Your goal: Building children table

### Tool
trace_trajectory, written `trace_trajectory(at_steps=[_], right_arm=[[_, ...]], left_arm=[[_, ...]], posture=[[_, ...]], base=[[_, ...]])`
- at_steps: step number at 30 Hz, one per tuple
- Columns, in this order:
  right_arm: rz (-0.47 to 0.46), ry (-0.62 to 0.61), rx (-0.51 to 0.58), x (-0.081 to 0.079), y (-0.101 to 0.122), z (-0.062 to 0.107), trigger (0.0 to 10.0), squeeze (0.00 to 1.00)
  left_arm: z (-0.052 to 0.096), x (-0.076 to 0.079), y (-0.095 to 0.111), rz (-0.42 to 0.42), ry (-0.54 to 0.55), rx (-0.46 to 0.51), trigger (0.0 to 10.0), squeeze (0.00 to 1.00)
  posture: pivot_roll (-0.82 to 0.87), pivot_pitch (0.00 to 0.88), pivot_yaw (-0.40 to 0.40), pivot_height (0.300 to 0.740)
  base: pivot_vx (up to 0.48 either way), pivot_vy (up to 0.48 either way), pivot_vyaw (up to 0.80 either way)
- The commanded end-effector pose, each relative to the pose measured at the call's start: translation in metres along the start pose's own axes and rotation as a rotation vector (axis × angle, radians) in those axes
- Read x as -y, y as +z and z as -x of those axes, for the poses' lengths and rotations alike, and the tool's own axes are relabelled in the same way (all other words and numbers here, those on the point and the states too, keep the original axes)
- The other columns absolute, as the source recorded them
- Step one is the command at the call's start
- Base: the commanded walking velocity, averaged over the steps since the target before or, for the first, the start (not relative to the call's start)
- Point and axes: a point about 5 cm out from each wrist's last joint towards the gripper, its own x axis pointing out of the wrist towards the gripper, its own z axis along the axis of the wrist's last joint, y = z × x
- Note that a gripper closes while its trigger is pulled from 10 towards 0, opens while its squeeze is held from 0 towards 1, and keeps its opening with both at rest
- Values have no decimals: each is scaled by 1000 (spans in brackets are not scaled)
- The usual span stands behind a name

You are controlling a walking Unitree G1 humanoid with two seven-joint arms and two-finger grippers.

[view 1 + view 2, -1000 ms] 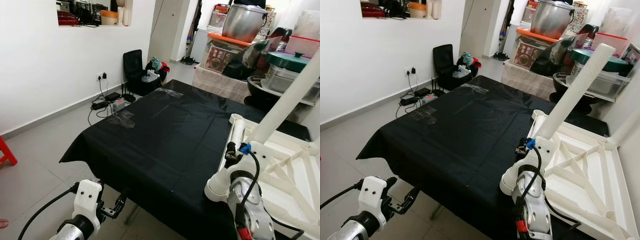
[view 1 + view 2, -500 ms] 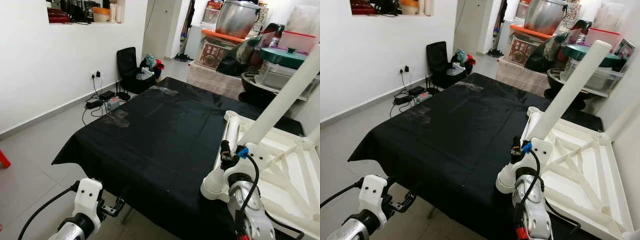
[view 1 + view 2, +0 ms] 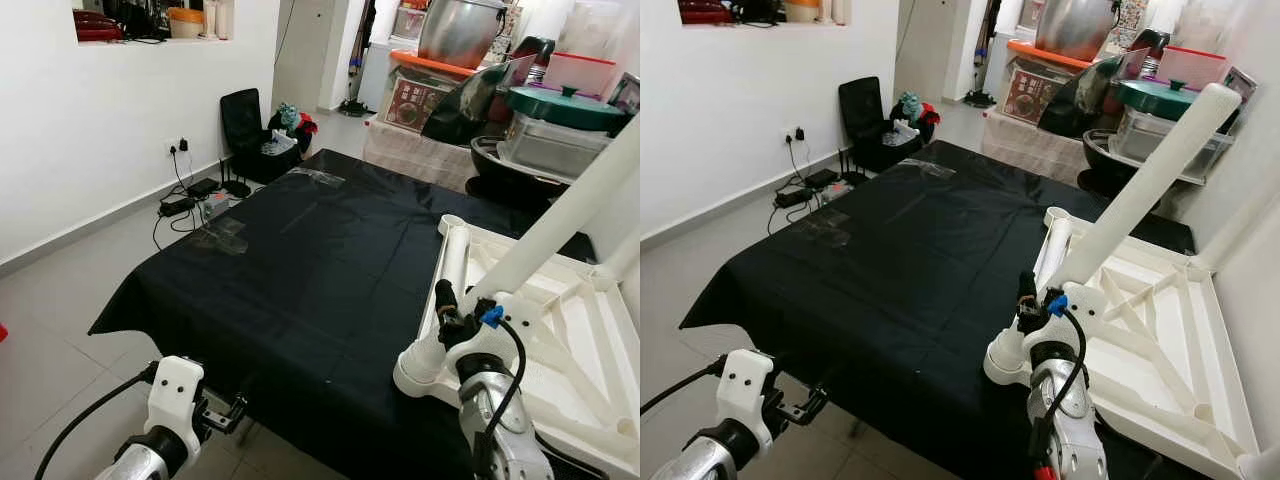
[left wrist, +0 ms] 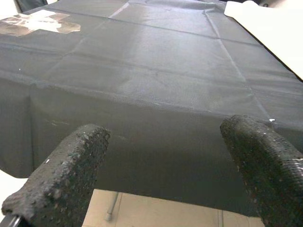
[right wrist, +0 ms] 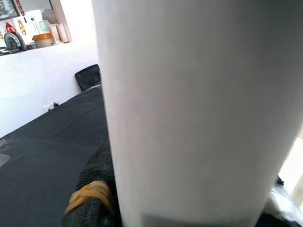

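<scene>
Right wrist view: right gripper (image 3: 1028,296), seemingly around white leg (image 3: 1145,187).

White plastic tabletop (image 3: 1160,345), upside down on the black-covered table, ribbed underside facing up, with raised rim and diagonal braces. One white leg (image 3: 453,262) lies flat along its left edge. A second white round leg (image 3: 1140,190) slants upward above it, lower end at the right gripper (image 3: 1032,300).
</scene>
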Motion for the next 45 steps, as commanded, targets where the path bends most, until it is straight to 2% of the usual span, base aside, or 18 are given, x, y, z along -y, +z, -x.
trace_trajectory(at_steps=[1,9,12,17,24,27,28,29,30,31,32,34,39,43,45], right_arm=[[20,-62,-84,17,-17,5,10000,0],[10,-44,-85,17,-20,5,10000,0],[-40,-58,-86,23,-23,5,10000,0],[-57,-69,-82,28,-25,6,10000,0],[-34,-3,-45,20,-19,6,10000,0],[76,190,-4,-3,-13,5,10000,0],[76,190,-4,-3,-13,5,10000,0],[107,262,-7,-11,-13,5,10000,0],[107,262,-7,-11,-13,5,10000,0],[140,336,-20,-19,-14,5,10000,0],[140,336,-20,-19,-14,5,10000,0],[198,453,-71,-30,-20,5,10000,0],[205,482,-111,-31,-25,2,10000,0],[150,477,-159,-29,-25,-10,10000,0],[150,477,-159,-29,-25,-10,10000,0]], left_arm=[[-1,1,-4,-1,-13,-18,10000,0],[-1,1,-3,-5,-11,-18,10000,0],[0,2,-3,-7,-11,-17,10000,0],[0,1,-3,-8,-9,-17,10000,0],[0,1,-3,-11,-7,-16,10000,0],[0,2,-3,-13,-7,-15,10000,0],[0,2,-3,-13,-7,-15,10000,0],[0,2,-3,-13,-7,-16,10000,0],[0,2,-3,-13,-7,-16,10000,0],[0,2,-3,-13,-7,-15,10000,0],[0,2,-3,-13,-7,-15,10000,0],[0,3,-3,-12,-7,-14,10000,0],[0,4,-3,-9,-6,-12,10000,0],[-1,5,-3,-5,-4,-10,10000,0],[-1,5,-3,-5,-4,-10,10000,0]], posture=[[110,0,-122,740],[115,0,-122,740],[117,0,-122,740],[120,0,-122,740],[119,0,-120,740],[121,0,-119,740],[121,0,-119,740],[121,0,-119,740],[121,0,-119,740],[122,0,-121,740],[122,0,-121,740],[123,0,-127,740],[125,0,-132,740],[129,0,-139,740],[129,0,-139,740]], base=[[0,0,0],[0,0,0],[0,0,0],[0,0,0],[0,0,0],[0,0,0],[0,0,0],[0,0,0],[0,0,0],[0,0,0],[0,0,0],[0,0,0],[0,0,0],[0,0,0],[0,0,0]])
